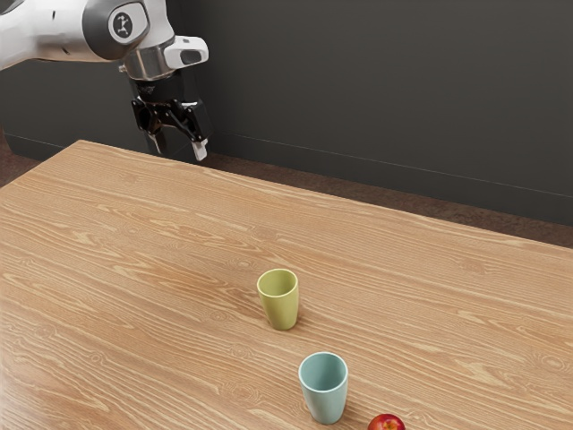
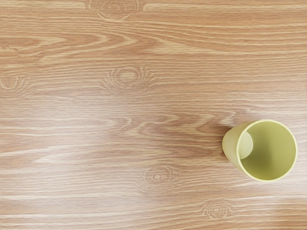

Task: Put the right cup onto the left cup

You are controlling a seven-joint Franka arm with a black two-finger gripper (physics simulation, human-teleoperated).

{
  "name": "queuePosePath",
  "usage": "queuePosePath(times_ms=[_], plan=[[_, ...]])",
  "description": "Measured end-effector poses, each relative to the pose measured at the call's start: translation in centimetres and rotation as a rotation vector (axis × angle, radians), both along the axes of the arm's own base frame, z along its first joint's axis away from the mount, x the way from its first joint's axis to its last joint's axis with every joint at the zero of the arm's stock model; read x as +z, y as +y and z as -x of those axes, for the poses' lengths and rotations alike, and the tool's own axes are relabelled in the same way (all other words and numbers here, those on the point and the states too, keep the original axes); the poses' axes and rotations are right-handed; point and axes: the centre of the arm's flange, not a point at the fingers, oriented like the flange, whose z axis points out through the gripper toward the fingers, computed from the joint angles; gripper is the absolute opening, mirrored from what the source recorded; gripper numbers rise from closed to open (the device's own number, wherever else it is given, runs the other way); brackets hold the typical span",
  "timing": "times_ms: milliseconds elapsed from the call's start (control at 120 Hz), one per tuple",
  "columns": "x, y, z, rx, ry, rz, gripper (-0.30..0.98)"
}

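Well apart from the released gripper stood one green cup, one blue cup, both bare inside, and one apple.

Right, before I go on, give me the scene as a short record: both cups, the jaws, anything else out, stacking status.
green cup: upright, empty, on the table
blue cup: upright, apart from the green cup, nearer the exterior camera
jaws: open, nothing between them, well away from both cups
red apple: beside the blue cup, partly cut off by the exterior view's lower edge
stacking: not done, cups stand separately
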Motion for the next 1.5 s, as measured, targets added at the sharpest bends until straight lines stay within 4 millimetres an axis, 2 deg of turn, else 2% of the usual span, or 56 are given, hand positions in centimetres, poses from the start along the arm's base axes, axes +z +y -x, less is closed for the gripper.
queuePosePath(times_ms=[292,358,467,642,758,883,967,1142,1283,1500], plan=[[0.3,-0.2,0.1,-0.008,-0.002,0.003,0.69],[0.1,-1.4,0.2,-0.03,0.003,0.01,0.69],[-0.5,-4.5,0.9,-0.081,0.016,0.03,0.69],[-4.4,-11.0,3.5,-0.171,0.056,0.038,0.69],[-8.8,-15.1,4.6,-0.215,0.086,0.034,0.69],[-12.3,-18.3,6.2,-0.241,0.094,0.03,0.69],[-13.9,-20.0,6.8,-0.246,0.082,0.031,0.69],[-18.6,-22.1,9.9,-0.219,0.081,0.041,0.69],[-20.4,-23.6,12.1,-0.205,0.08,0.052,0.69],[-22.3,-27.0,13.2,-0.213,0.079,0.072,0.69]])
